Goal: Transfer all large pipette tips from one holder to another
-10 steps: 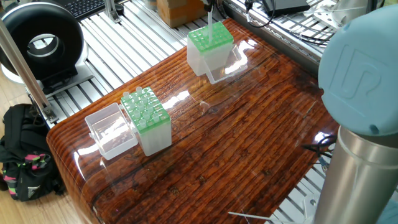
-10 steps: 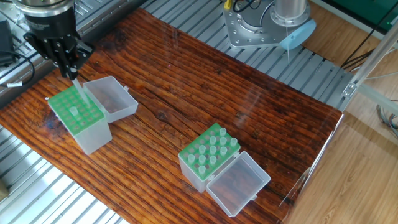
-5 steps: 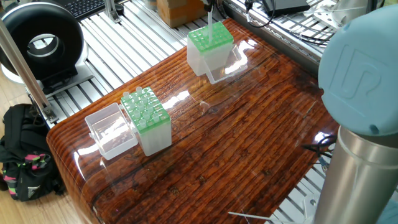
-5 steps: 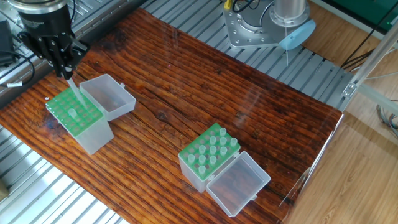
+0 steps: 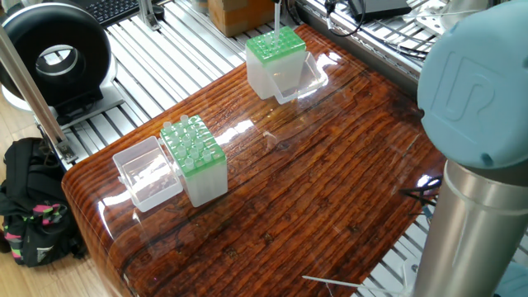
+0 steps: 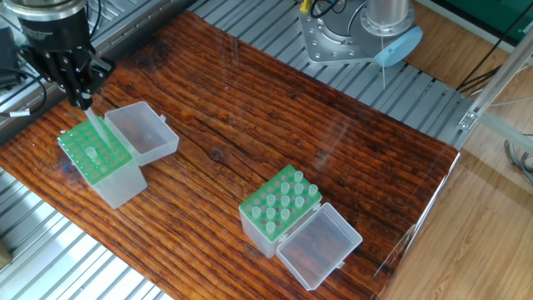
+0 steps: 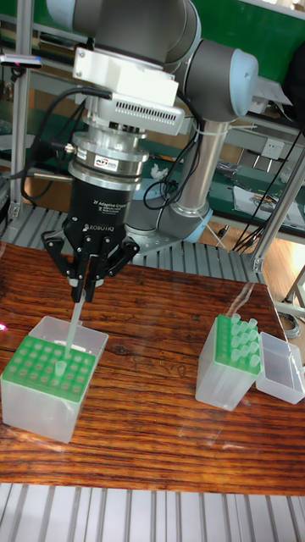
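My gripper (image 6: 81, 98) (image 7: 83, 293) is shut on one large pipette tip (image 6: 97, 125) (image 7: 74, 325), a translucent cone slanting down, its point at a back hole of the left holder's green grid (image 6: 93, 152) (image 7: 44, 369). One other tip (image 7: 61, 367) stands seated in that grid. The second holder (image 6: 279, 204) (image 7: 233, 354) (image 5: 195, 154) carries several upright tips. In one fixed view the far holder (image 5: 276, 51) shows the held tip (image 5: 277, 18) rising from it, while the fingers are cut off by the frame's top.
Each holder has a clear hinged lid lying open beside it (image 6: 140, 132) (image 6: 321, 244). The arm's base (image 6: 358, 33) stands at the table's far edge. A black round device (image 5: 54, 54) and a bag (image 5: 29, 206) are off the table.
The gripper has moved a little to the left with the tip. The left holder and its lid have slid the same way with it.
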You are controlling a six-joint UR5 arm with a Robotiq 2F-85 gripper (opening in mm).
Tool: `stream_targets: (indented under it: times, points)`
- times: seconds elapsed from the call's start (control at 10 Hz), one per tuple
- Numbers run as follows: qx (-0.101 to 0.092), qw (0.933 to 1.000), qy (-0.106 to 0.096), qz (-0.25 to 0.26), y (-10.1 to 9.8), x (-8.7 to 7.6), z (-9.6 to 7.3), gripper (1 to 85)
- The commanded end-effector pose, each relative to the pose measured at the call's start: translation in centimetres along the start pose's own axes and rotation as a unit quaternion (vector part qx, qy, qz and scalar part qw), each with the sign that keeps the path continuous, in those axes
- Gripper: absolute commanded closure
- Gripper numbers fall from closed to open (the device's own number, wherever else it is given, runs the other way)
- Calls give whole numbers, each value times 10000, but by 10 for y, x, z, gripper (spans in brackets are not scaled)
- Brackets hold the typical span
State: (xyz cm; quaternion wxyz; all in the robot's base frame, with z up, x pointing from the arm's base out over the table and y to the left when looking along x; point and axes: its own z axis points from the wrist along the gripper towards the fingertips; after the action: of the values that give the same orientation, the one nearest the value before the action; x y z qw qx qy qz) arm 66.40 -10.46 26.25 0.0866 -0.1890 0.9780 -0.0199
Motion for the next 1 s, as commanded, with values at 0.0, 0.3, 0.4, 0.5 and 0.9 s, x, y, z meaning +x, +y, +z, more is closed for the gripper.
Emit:
stream_targets:
  times: [0.0, 0.3, 0.4, 0.5, 0.9]
  points:
    - [-134, 9999, -76, 5, 5, -6, 1, 847]
    - [-82, 9996, -238, -106, 3, -14, 0, 847]
    - [52, 9994, -282, -188, -4, -17, 0, 847]
    - [101, 9992, -336, -216, -6, -20, 0, 847]
    - [107, 9980, -575, -226, -6, -32, -1, 847]
